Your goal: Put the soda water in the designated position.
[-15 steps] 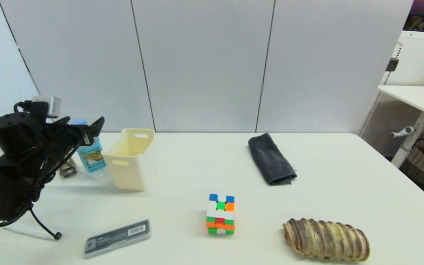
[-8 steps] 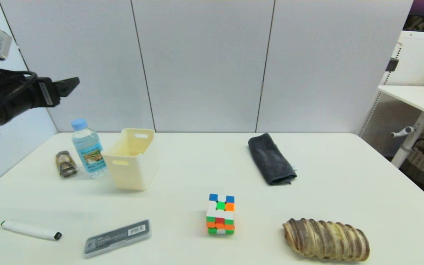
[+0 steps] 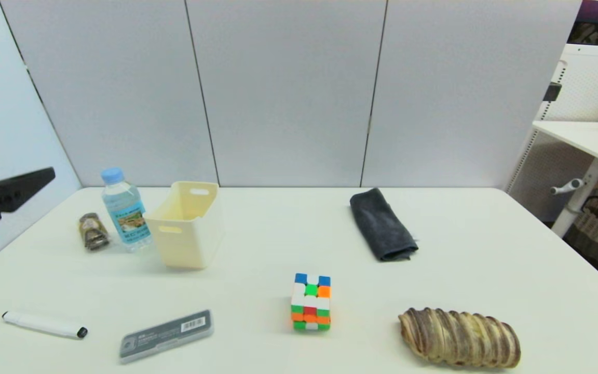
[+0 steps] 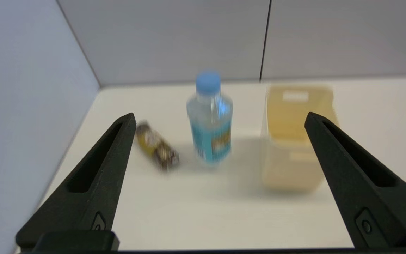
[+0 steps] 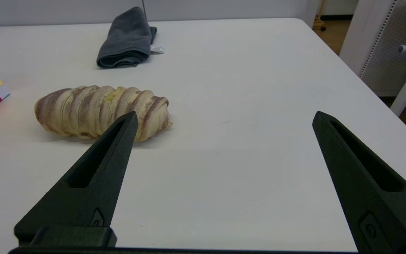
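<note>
The soda water [image 3: 123, 210] stands upright on the white table [image 3: 278, 244] at the far left, just left of the cream bin [image 3: 187, 223]. It is a clear bottle with a light-blue cap and a blue label. My left gripper [image 4: 220, 114] is open and empty, held back from the bottle [image 4: 210, 120] and higher than its top. In the head view only one of its fingers [image 3: 18, 187] shows, at the left edge. My right gripper [image 5: 225, 113] hovers open and empty over the table's right side. No mark shows the designated position.
A small brown wrapped item [image 3: 93, 231] lies left of the bottle. A white marker [image 3: 44, 324] and a grey case [image 3: 166, 328] lie at the front left. A colour cube [image 3: 311, 302], a dark cloth [image 3: 382, 224] and a bread loaf [image 3: 460, 337] lie to the right.
My left gripper was around the bottle, then rose clear and pulled back to the left edge. The bottle stays standing where it was. The marker has come into sight.
</note>
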Available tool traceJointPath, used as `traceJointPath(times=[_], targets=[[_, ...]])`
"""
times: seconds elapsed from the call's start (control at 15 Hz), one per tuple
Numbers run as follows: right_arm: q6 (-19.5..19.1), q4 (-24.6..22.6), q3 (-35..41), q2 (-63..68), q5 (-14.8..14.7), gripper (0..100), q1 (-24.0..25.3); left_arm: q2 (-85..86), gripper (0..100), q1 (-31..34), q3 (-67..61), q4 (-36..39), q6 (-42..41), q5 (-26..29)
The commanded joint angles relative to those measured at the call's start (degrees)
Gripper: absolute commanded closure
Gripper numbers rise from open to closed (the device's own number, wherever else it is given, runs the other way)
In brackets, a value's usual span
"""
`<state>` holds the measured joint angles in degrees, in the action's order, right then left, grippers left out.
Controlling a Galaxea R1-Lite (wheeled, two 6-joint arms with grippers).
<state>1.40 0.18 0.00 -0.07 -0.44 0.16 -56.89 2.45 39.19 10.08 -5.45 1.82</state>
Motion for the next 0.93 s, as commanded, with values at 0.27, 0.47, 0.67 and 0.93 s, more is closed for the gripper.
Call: traceJointPath(times=[0.27,0.47,0.67,0.93], targets=[[0.0,0.0,0.1,0.1,0.0,0,0.0,26.7,0,0.1,-27.6,-0.1,-0.1,-0.6],[0.0,0.0,0.1,0.1,0.0,0,0.0,32.5,0,0.0,-34.0,0.2,0.0,-0.9],[0.0,0.0,0.1,0.1,0.0,0,0.0,40.5,0,-0.3,-39.3,-0.6,0.2,-1.0],[0.0,0.0,0.1,0.1,0.0,0,0.0,47.6,0,-2.9,-39.3,-7.0,0.5,-2.0]])
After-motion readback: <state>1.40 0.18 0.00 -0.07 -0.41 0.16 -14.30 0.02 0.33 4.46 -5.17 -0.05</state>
